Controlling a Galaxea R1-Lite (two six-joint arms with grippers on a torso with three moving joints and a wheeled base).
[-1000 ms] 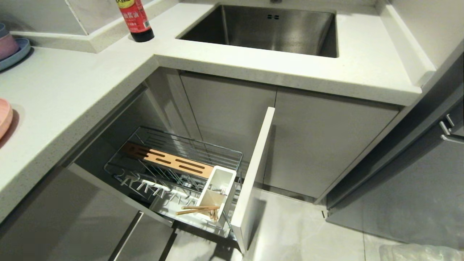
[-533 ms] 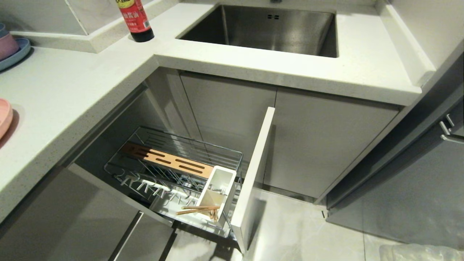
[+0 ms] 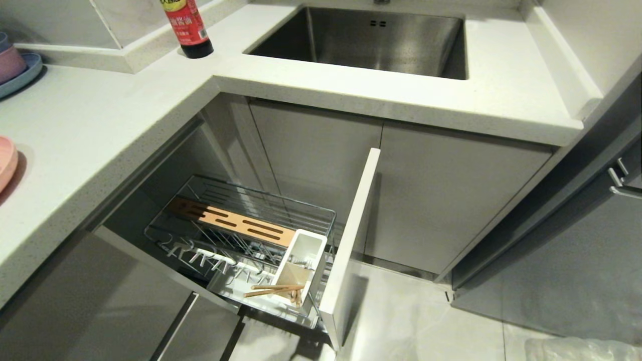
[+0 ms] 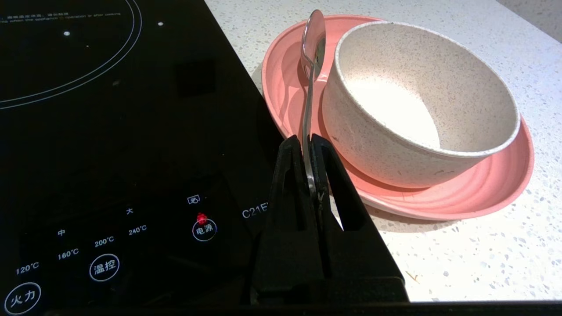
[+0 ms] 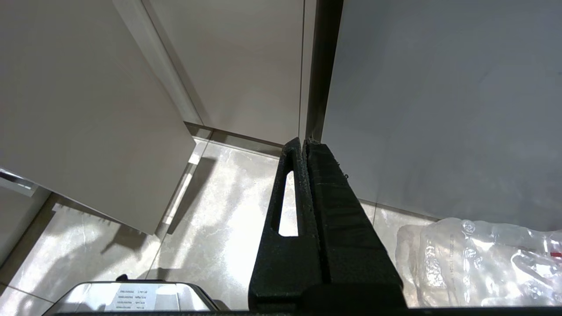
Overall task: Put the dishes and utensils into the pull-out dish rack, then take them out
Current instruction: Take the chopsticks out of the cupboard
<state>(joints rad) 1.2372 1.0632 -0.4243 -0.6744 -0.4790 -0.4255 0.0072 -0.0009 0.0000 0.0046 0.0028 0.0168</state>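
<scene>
**Left gripper clamped on spoon at the plate; rack open with chopsticks in caddy**

Head view: neither arm in frame. Pull-out dish rack [image 3: 241, 235] is drawn out below the countertop [image 3: 100, 130], lower centre of the frame. Its pale front panel [image 3: 351, 240] stands edge-on at the rack's right. Slotted wooden board [image 3: 230, 223] lies along the far side of the wire basket. White utensil caddy [image 3: 301, 265] sits at the basket's near-right corner, against the front panel. Chopsticks [image 3: 273, 290] lie tilted, nearly level, tips in the caddy's lower compartment, other ends sticking out left over the tray. Only a sliver of the pink plate [image 3: 7, 163] shows at the far left edge, on the countertop. Steel sink [image 3: 371, 40] top centre, dark sauce bottle [image 3: 188, 27] just left of it. Stacked bowls on a blue plate [image 3: 15, 67] sit in the upper left corner.

Left wrist view: left gripper [image 4: 311, 142] has its fingers pressed together on the spoon [image 4: 312, 52] handle, at centre frame. Spoon runs up to top centre, bowl end over the pink plate's rim, just beside the cream bowl [image 4: 421, 101]; contact between them unclear. Cream bowl stands upright on the pink plate, right half of frame. Plate sits on speckled countertop, edge next to a black induction hob [image 4: 109, 131] filling the left half.

Right wrist view: right gripper [image 5: 304, 142] has fingers together, holding nothing, hanging over the floor tiles [image 5: 210, 219] beside cabinet fronts. Clear plastic packaging [image 5: 483, 259] lower right.
</scene>
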